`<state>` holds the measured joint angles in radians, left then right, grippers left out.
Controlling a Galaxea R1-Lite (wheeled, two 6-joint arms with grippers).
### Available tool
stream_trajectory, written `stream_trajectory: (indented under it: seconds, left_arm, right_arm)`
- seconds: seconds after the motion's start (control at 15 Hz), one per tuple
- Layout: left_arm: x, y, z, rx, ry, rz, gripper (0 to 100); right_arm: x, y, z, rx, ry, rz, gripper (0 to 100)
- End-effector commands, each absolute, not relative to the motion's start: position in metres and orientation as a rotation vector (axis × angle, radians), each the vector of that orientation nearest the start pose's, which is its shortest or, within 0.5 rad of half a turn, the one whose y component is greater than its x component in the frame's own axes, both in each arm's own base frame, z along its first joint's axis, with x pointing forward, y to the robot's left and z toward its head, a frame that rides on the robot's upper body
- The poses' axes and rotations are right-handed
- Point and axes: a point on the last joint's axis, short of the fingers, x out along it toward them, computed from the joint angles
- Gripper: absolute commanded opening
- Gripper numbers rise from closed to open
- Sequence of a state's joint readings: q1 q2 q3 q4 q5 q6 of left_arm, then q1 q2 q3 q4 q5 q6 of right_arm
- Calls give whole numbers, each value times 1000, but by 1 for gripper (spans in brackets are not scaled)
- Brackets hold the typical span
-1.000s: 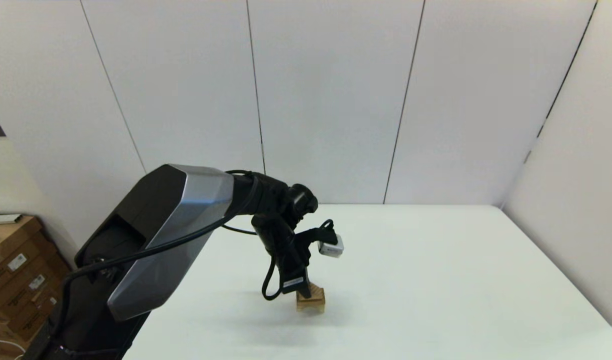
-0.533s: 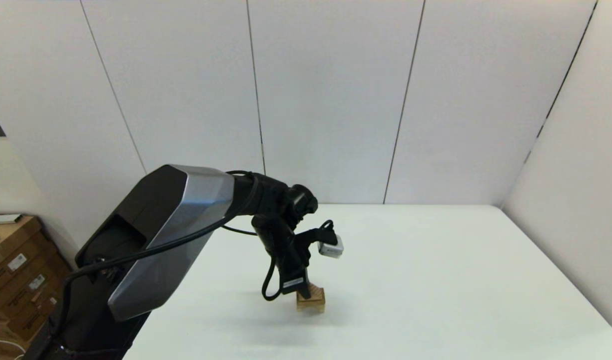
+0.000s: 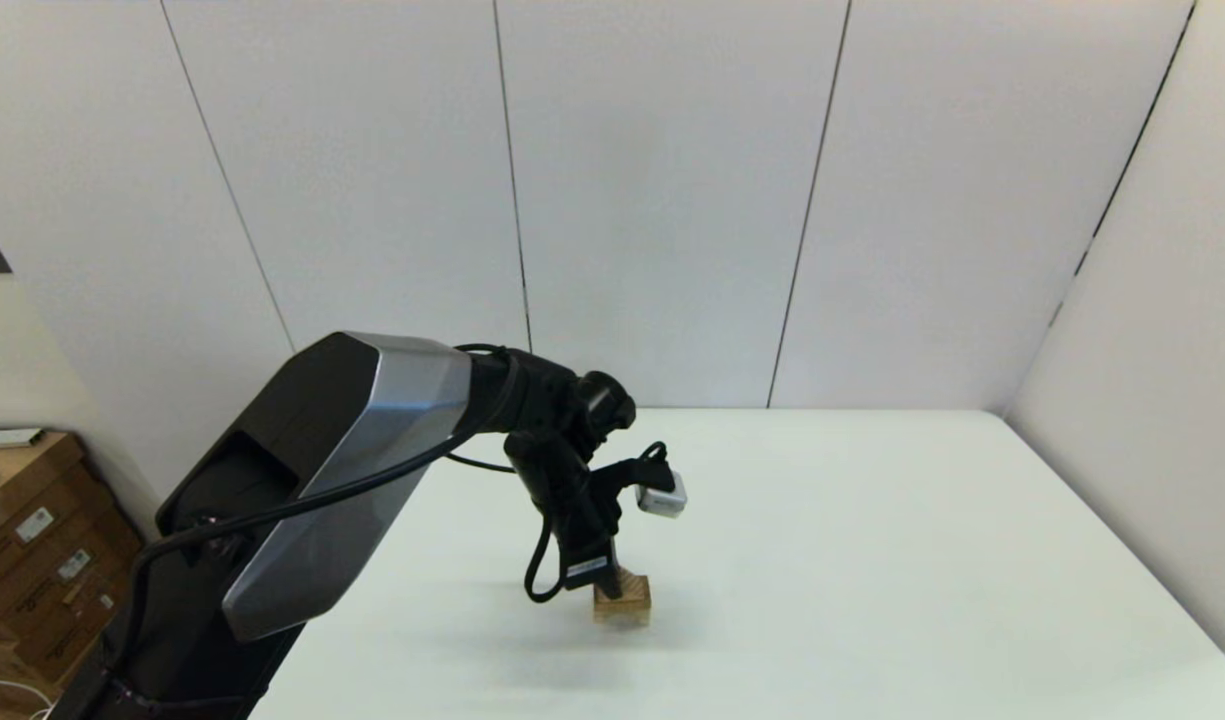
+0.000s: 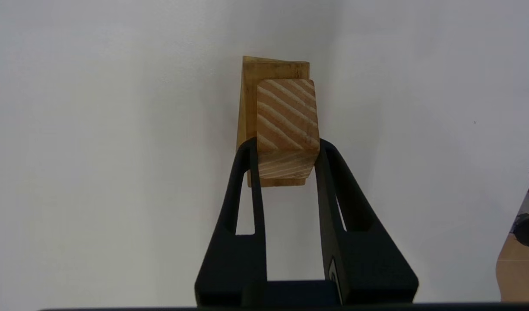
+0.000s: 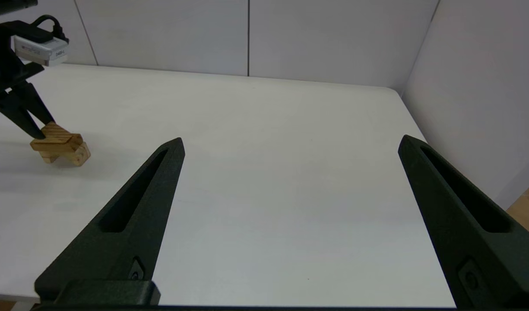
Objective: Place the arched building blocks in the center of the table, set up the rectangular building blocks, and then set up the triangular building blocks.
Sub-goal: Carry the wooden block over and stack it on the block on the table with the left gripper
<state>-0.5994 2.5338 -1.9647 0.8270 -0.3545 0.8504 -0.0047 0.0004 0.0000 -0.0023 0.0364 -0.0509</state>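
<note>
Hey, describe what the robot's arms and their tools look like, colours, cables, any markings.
The left arm has a black shell with a silver panel, black cables looping along it, and a small white-grey camera box by the wrist. Both the left tool and right tool have long, tapered, slotted black fingers.

White wall panels (image 3: 652, 200) divided by thin dark vertical seams stand behind the work area, meeting a side wall (image 3: 1162, 400) at right. Stacked brown cardboard boxes (image 3: 32, 560) bearing white labels sit on the floor at far left, below a light shelf edge (image 3: 2, 437).
</note>
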Motion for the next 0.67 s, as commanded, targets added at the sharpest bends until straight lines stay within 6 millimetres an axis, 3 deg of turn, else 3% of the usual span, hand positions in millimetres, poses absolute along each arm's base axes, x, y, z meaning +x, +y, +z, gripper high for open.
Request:
stream_trajectory:
  seconds: [0.07, 0.67]
  left_arm:
    - [369, -261, 40, 822, 1010, -1362, 0]
    - [369, -261, 42, 826, 1007, -1359, 0]
  right_arm:
    - [-23, 1, 76, -52, -5, 32, 100]
    - [-23, 1, 76, -52, -5, 32, 100]
